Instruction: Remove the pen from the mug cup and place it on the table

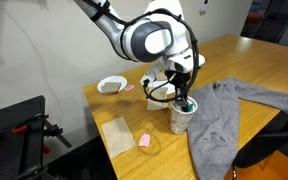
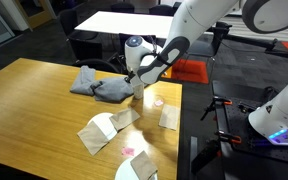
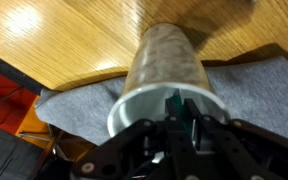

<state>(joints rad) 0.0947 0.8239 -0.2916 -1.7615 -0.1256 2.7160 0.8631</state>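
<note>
Scanning an exterior view from the left: a shallow white bowl (image 1: 111, 85) sits on the light wooden table (image 1: 234, 55), and a small pink block (image 1: 144, 140) lies toward the front edge. Next comes the speckled mug cup (image 1: 180, 120), with a crumpled grey cloth (image 1: 224, 115) at its 3 o'clock. The teal pen (image 1: 187, 103) stands inside the cup with its top just above the white rim. The Robotiq gripper (image 1: 185, 98) hangs directly over it, fingers down at the cup's mouth.

In the wrist view the pen's top shows between the dark fingers, which sit close on either side of it. I cannot tell whether they actually pinch it or only bracket it.

The main hazards, as I judge them:
- **Tipping:** The cup is tall and narrow and stands at the cloth's edge, and I cannot tell whether its base rests partly on the fabric. A finger catching the rim, or the pen dragging up the inner wall, could tip the cup or lift it along.
- **Slipping:** A shallow hold on only the pen's tip could let it drop back in.
- **Wrong landing spot:** Setting the pen down toward 3 o'clock would put it on cloth rather than wood, so the bare table at 9 o'clock looks safer.
</note>
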